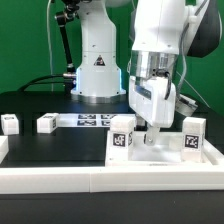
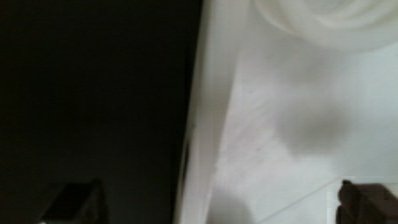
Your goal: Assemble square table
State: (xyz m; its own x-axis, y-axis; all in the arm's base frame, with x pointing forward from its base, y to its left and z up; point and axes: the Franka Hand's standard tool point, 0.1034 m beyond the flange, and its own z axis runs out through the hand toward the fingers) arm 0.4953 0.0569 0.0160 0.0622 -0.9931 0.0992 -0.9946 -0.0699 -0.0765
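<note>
Green backdrop behind; black surface (image 1: 60, 150) w/ the robot base (image 1: 97, 70) at the rear centre and the marker board (image 1: 93, 120) flat in front of it. White border rail (image 1: 90, 180) runs along the near edge.

Tabletop (image 1: 172, 152) lies low on the exterior view's right, just behind that rail, prob. pushed there so it can't slide. Four tagged legs (image 1: 45, 123): two lie loose apart on the exterior view's left, well clear of the work, and two stand fitted in the tabletop's corners either side of the arm.

Gripper (image 1: 152, 132) is down low between the near pair, pointing straight down at the tabletop. In the wrist view the gripper (image 2: 217, 200) has fingertips (image 2: 71, 200) spread wide, nothing pinched. One tip is over the dark surface (image 2: 89, 100), the other over the white tabletop (image 2: 267, 130), so it straddles the tabletop's edge. Looks like a setup to grab or nudge the rim. A round moulded feature (image 2: 329, 25) shows, poss. a leg socket.
</note>
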